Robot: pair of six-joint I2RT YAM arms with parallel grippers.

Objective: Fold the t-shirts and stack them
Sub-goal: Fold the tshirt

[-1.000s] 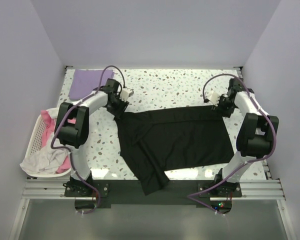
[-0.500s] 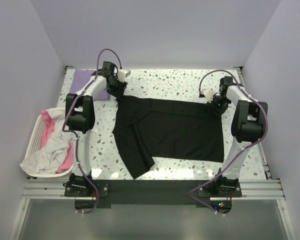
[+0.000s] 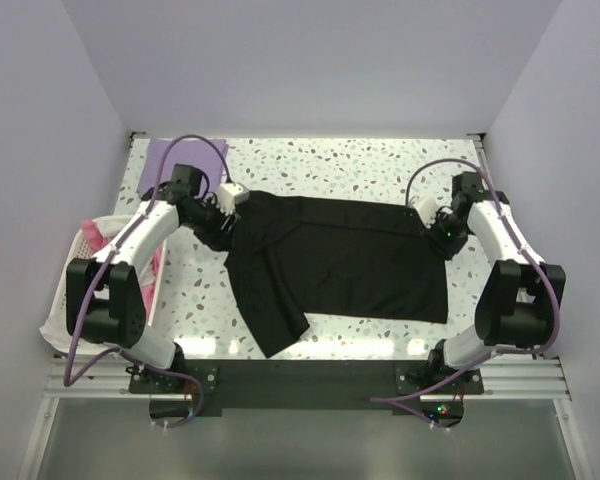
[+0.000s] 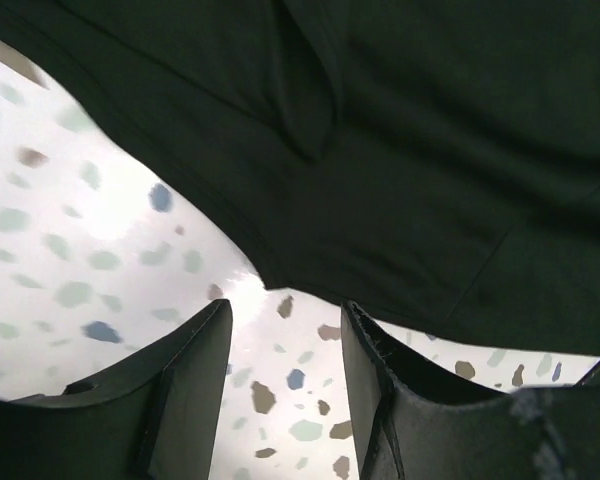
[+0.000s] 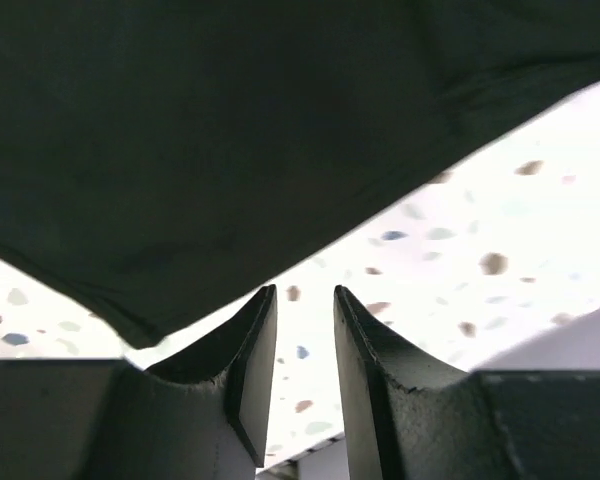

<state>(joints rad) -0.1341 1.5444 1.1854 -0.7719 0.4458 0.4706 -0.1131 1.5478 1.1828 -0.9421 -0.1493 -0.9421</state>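
A black t-shirt (image 3: 340,265) lies spread across the middle of the speckled table, one sleeve reaching toward the front edge. My left gripper (image 3: 223,222) is open and empty at the shirt's back left corner; in the left wrist view the black cloth (image 4: 400,160) lies just beyond its fingers (image 4: 195,370). My right gripper (image 3: 442,232) is open and empty at the shirt's back right corner; in the right wrist view the cloth (image 5: 230,150) lies just past the fingertips (image 5: 255,330). A folded purple shirt (image 3: 165,158) lies at the back left.
A white basket (image 3: 75,275) with white and pink shirts hangs off the table's left edge. The table (image 3: 340,170) has bare speckled surface behind the black shirt. Purple cables loop over both arms.
Both grippers have let go of the shirt's back corners and still hover close to them. The shirt lies flat where it was pulled.
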